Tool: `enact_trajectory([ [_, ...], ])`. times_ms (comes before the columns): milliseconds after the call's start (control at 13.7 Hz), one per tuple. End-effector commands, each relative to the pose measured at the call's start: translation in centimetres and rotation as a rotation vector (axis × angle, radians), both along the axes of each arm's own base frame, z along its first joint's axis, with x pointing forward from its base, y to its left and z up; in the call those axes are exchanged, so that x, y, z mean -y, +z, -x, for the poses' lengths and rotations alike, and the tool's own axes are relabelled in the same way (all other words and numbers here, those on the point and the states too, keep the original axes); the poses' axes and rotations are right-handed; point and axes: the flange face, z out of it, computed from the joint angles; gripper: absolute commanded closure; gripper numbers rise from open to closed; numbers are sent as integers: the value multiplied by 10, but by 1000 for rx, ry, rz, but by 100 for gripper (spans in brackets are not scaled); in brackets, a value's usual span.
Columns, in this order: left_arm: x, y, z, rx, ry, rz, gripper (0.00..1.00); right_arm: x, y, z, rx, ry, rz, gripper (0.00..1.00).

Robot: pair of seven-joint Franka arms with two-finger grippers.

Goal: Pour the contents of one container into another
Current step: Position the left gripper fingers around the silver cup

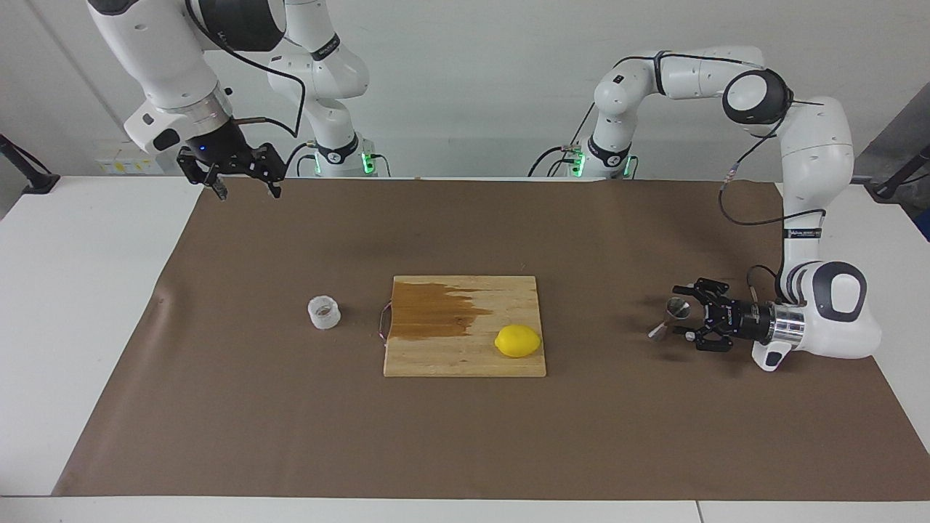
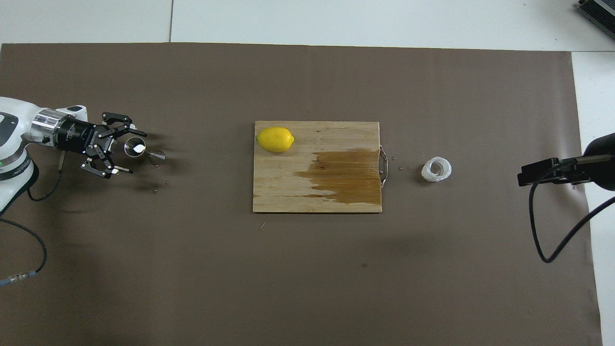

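The translucent white plastic cup [image 1: 323,312] stands on the brown mat beside the cutting board's handle, toward the right arm's end; it also shows in the overhead view [image 2: 436,169]. The silver hourglass jigger [image 1: 671,317] stands toward the left arm's end, also in the overhead view [image 2: 139,148]. My left gripper [image 1: 684,313] lies low and level, open, its fingers on either side of the jigger's upper cone [image 2: 136,152]. My right gripper [image 1: 248,192] waits open, high over the mat's right end in the overhead view, far from the cup.
A wooden cutting board [image 1: 465,359] lies mid-table with a dark wet stain [image 1: 436,312] and a yellow lemon [image 1: 517,341] on it. A brown mat [image 1: 465,436] covers the table. A few small drops lie near the cup and the jigger.
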Motion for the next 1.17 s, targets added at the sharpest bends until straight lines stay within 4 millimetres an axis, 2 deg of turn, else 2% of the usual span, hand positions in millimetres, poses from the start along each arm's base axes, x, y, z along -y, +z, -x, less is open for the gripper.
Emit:
enact_trajectory([
  [0, -1, -2, 2, 22, 9, 12, 0, 1, 0, 4, -7, -13, -21, 0],
  [657, 3, -1, 1, 28, 13, 38, 0, 1, 0, 4, -7, -13, -21, 0],
  [876, 3, -1, 1, 27, 14, 38, 10, 1, 0, 4, -7, -13, -21, 0],
  [1095, 3, -1, 2, 26, 12, 41, 11, 1, 0, 4, -7, -13, -23, 0],
])
